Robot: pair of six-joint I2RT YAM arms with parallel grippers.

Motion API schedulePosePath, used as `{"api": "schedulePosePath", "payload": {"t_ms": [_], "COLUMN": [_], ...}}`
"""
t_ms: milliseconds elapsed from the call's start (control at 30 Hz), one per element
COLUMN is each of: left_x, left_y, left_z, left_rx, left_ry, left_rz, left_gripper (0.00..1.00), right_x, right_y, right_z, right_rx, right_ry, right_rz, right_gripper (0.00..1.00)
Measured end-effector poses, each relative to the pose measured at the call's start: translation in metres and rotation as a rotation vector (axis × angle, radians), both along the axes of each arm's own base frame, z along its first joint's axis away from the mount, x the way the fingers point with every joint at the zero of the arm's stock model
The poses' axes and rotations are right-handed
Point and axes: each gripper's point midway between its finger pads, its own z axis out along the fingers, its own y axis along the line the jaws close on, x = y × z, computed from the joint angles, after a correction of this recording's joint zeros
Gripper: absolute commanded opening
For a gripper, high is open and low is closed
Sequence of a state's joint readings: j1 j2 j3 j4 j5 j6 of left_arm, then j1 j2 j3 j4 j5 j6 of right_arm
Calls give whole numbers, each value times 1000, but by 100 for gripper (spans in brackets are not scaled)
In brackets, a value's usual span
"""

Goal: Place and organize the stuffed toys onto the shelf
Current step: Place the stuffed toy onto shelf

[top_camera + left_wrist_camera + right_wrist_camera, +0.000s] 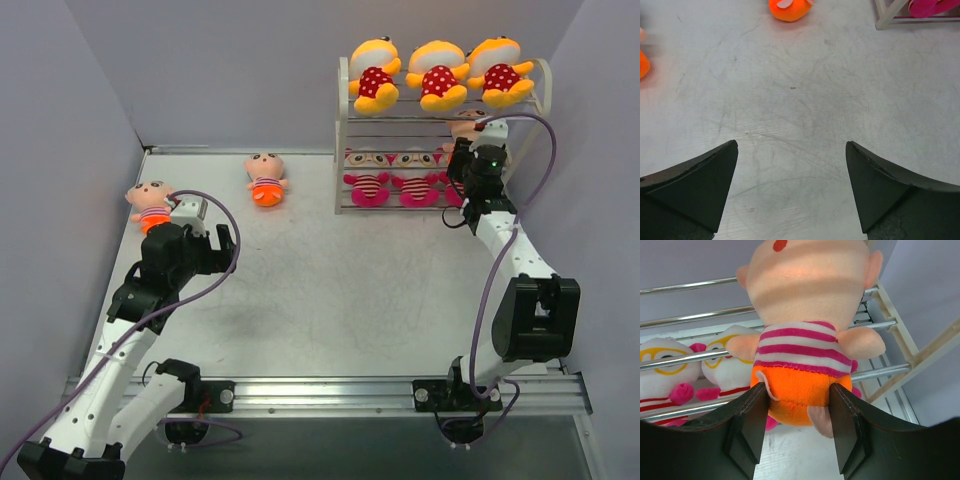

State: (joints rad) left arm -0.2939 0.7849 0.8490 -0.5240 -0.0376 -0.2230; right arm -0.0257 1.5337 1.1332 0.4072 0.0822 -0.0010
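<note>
Over at the far right of the counter (330, 290) stands the white wire shelf (343, 130), its top tier filled by three yellow polka-dot dolls (437, 72) sitting side by side, and its lowest tier by three white-faced dolls with yellow glasses (415, 180). The right gripper (799, 390) is up at the right end of the middle tier, where a peach-faced doll (800, 305) in a pink-striped shirt lies against the rods. The jaws sit on either side of its orange bottom and touch the plush, but whether they squeeze it or merely bracket it I cannot tell. The left gripper (791, 145) hangs high over bare counter on the left side, jaws spread wide with nothing between them. Two more peach-faced dolls lie on the counter well apart from the shelf: the far-left doll (152, 205) just beyond that gripper, and the middle doll (266, 180) nearer the shelf.
</note>
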Motion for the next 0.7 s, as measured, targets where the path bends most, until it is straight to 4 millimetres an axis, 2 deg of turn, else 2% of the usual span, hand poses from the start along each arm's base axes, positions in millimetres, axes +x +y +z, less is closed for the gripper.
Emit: {"api": "schedulePosePath", "payload": {"t_ms": [133,300,400,567,700], "left_x": [0,0,0,0,-1], "left_y": [0,0,0,-1,-4], "left_z": [0,0,0,-1,-1], "left_rx": [0,0,0,1,1], "left_ry": [0,0,1,1,1], "left_rz": [0,0,0,-2,-16], "left_gripper": [97,97,97,97,97], "right_x": [1,2,5,7,6], "right_y": [-1,-5,-8,-16,-26], "right_z": [1,1,1,6,7], "right_rx": [4,22,25,17,-5], "right_ry": [-4,-14,-24,-44,-44], "right_rz": [-4,-13,-18,-18,-23], "right_gripper": [47,27,19,10,9]}}
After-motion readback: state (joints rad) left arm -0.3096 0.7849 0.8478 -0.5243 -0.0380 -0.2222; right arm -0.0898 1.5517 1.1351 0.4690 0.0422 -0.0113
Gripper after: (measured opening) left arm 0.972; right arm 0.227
